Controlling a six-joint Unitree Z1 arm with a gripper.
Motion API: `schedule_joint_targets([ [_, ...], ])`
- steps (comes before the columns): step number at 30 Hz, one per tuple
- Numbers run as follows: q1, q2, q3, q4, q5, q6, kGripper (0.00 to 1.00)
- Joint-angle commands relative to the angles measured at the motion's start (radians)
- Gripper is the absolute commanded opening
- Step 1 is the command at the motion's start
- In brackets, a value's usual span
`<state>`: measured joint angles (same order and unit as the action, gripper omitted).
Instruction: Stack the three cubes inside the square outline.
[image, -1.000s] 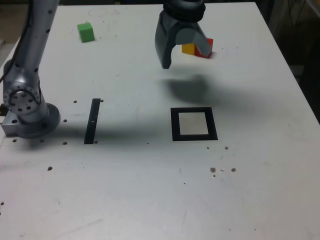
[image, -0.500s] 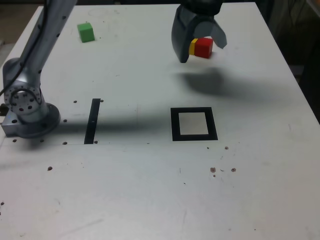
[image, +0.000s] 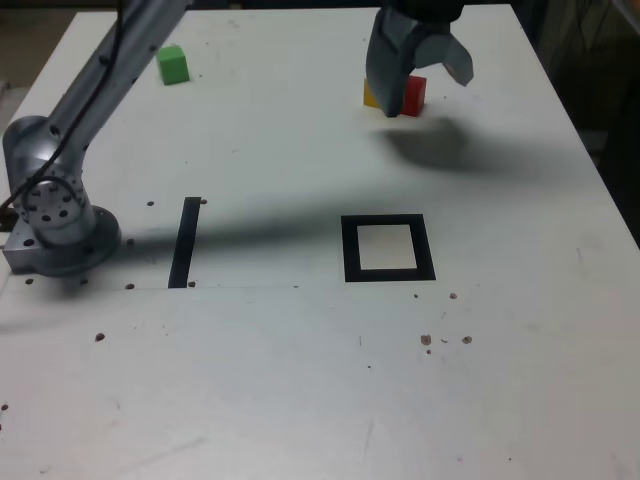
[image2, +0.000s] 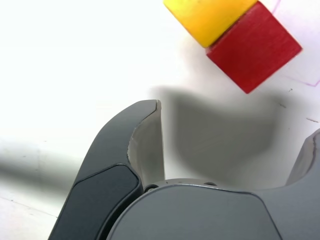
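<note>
Exterior view, left to right: the arm's grey base (image: 55, 215) sits at the left edge of the white counter (image: 300, 380); the green cube (image: 172, 64) stands alone near the far left corner, well apart from the other cubes; a narrow black strip (image: 184, 242) lies just right of the base; the square outline (image: 387, 248), black-bordered with a pale centre, lies flat near mid-counter with nothing inside it; beyond it, toward the far edge, the yellow cube (image: 370, 95) and the red cube (image: 413, 95) sit side by side, touching, the yellow on the exterior view's left; the hand (image: 420, 70) hangs over this pair, partly hiding them, its jaws spread wide and grasping nothing. Wrist view: the yellow cube (image2: 207, 17) and red cube (image2: 255, 47) lie beyond the fingertips, outside the gap between the jaws; the hand's shadow falls on the counter beside them.
</note>
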<state>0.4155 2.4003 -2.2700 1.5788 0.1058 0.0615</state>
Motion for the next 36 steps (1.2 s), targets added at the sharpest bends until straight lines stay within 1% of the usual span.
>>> schedule_joint_targets([
  [1,0.004,0.012,-0.015,0.011,-0.002,-0.005,0.97],
  [11,0.019,0.029,-0.060,0.025,-0.004,-0.039,0.97],
  [15,0.020,0.036,-0.074,0.030,-0.007,-0.070,0.97],
  [19,0.021,0.037,-0.085,0.040,-0.011,-0.133,0.97],
  [26,0.026,0.039,-0.091,0.058,-0.013,-0.295,0.97],
  [29,0.032,0.040,-0.088,0.059,-0.021,-0.349,0.97],
  [36,0.042,0.045,-0.088,0.060,-0.050,-0.395,0.97],
])
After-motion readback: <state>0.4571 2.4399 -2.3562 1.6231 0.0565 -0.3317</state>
